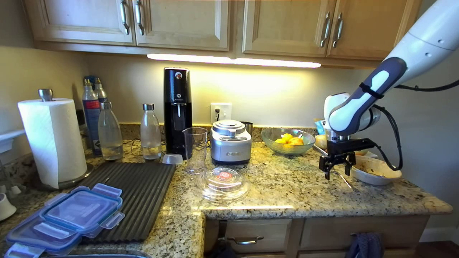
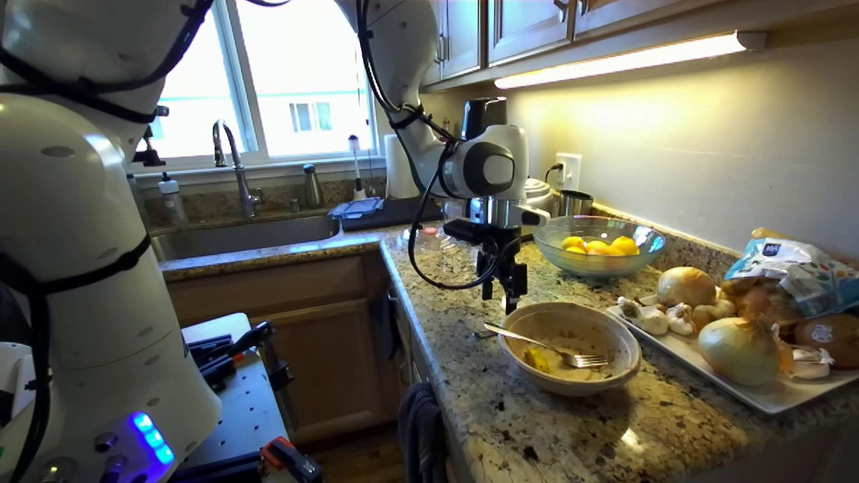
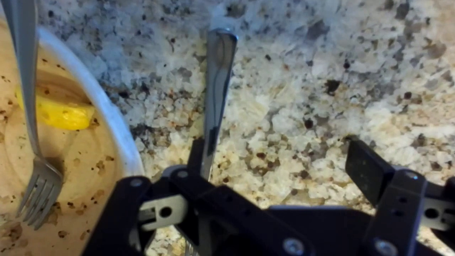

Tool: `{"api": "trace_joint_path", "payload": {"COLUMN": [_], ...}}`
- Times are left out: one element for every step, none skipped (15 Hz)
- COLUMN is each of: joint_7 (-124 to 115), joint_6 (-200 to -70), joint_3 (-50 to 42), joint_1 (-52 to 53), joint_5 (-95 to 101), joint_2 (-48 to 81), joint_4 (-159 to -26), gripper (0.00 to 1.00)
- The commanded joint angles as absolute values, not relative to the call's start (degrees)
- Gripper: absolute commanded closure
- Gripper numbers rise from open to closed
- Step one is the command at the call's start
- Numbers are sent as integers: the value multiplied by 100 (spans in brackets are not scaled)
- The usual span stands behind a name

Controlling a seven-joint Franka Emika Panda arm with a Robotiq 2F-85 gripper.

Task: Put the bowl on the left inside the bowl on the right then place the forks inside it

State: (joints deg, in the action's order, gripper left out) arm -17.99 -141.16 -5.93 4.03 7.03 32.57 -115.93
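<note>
A cream bowl [image 2: 577, 387] with brown residue stands on the counter, also in an exterior view [image 1: 381, 180] and the wrist view [image 3: 113, 122]. Its rim looks doubled; I cannot tell whether a second bowl is nested there. A fork [image 2: 585, 361] rests in it, handle over the rim, also in the wrist view [image 3: 42, 177]. Another fork [image 3: 215, 81] lies on the counter beside the bowl, also in an exterior view [image 1: 345, 181]. My gripper [image 3: 273, 153] is open and empty above the counter in both exterior views [image 1: 337, 175] [image 2: 500, 302]. Its left finger hides part of the counter fork.
A yellow wedge [image 2: 537, 360] lies in the bowl. A white tray [image 2: 768, 401] with onions and garlic stands beside it. A glass bowl of yellow fruit [image 2: 598, 265] stands further back. A clear lid [image 1: 224, 186] and a food processor [image 1: 231, 147] stand along the counter.
</note>
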Motion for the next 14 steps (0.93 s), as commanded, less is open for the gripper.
{"api": "trace_joint_path", "payload": {"joint_7": [-2053,-2071,-2089,-2115,-2141,-2163,-2183,-2193,-2193,-2205,-2210,-2208,-2211,-2193], "joint_6": [-14070,-14067,-14058,-14054,-14050,-14041,-14038,-14031,-14025,-14025,-14027,-14029,-14051,-14068], "joint_3": [-879,-921,-973,-1018,-1064,-1098,-1132,-1155,-1172,-1195,-1211,-1215,-1215,-1193], "joint_1": [652,679,703,730,749,763,772,776,778,786,789,789,800,801], "joint_5": [1007,1050,1099,1141,1189,1223,1254,1278,1294,1313,1328,1332,1339,1329], "joint_2": [3415,3457,3474,3492,3512,3528,3539,3543,3540,3537,3533,3526,3516,3506], "joint_4": [-11418,-11385,-11374,-11359,-11346,-11337,-11339,-11340,-11346,-11351,-11357,-11362,-11370,-11371], "gripper": [0,0,0,0,0,0,0,0,0,0,0,0,0,0]}}
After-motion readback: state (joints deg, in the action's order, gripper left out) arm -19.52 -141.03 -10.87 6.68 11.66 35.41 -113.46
